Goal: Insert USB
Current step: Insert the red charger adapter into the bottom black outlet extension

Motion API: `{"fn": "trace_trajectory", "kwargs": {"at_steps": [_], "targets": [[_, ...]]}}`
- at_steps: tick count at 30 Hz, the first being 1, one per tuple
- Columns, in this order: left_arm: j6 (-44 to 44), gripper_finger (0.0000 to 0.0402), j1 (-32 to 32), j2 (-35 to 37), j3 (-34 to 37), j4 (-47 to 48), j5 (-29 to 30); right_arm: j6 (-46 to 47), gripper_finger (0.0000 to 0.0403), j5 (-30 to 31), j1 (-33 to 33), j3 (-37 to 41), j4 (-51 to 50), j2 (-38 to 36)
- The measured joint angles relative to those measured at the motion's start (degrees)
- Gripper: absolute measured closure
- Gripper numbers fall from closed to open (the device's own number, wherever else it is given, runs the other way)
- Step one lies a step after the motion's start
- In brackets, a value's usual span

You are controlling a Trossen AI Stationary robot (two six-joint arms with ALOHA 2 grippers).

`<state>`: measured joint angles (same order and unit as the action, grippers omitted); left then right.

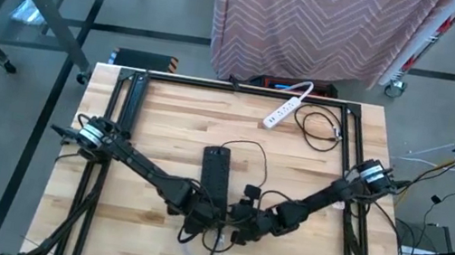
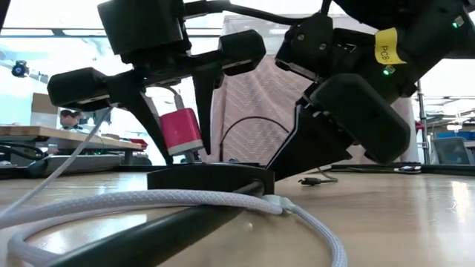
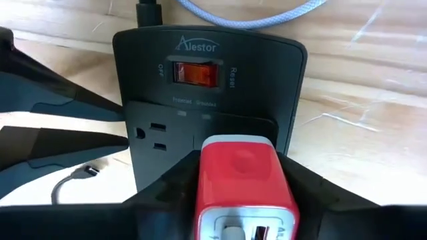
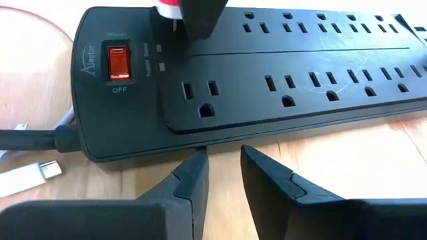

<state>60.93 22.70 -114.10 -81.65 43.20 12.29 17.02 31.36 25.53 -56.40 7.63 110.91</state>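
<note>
Red charger: a red and white USB wall charger [image 3: 245, 180] was clamped between the fingers of the left gripper [image 3: 244, 200], held just above the switch end of the black power strip [image 3: 210, 100]. In the low view the charger [image 2: 180, 132] hung tilted over the strip [image 2: 210, 178], its prongs close to the top face; whether they touched could not be told.
USB ports: the charger's white face with its ports pointed back toward the left wrist camera.
Left gripper: closed on the charger from both sides, over the strip near the front middle of the table [image 1: 165, 118].
Power strip: long, black, lying flat on the wood, with an orange-red rocker switch [image 3: 197, 73] at the end nearer the grippers and rows of outlets beyond it [image 4: 293, 73].
Right gripper: its two dark fingers [image 4: 193, 180] stood a little apart, holding nothing, low over the table just beside the long edge of the strip; right gripper [image 4: 223, 175].
White cable: a braided white cable [image 2: 171, 204] looped over the table in front of the strip, and a white USB plug [image 4: 30, 177] lay on the wood near the strip's switch end.
White power strip: a second, white strip [image 1: 288, 105] lay at the far edge of the table, well apart from the arms, beside a coiled black cable [image 1: 320, 124].
Room: a chevron-patterned cloth [image 1: 317, 23] hung beyond the table.
</note>
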Motion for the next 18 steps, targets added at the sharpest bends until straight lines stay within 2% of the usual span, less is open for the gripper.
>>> {"fn": "trace_trajectory", "kwargs": {"at_steps": [10,18], "targets": [[-6.7,0.0172,0.0,0.3,0.0,0.5,-0.2,0.2,0.031,-1.1,-0.5,0.0,0.9,0.0],[-10.2,0.0165,0.0,1.4,0.1,1.6,0.3,0.9,0.03,-1.4,-0.5,0.0,1.0,-0.1]]}}
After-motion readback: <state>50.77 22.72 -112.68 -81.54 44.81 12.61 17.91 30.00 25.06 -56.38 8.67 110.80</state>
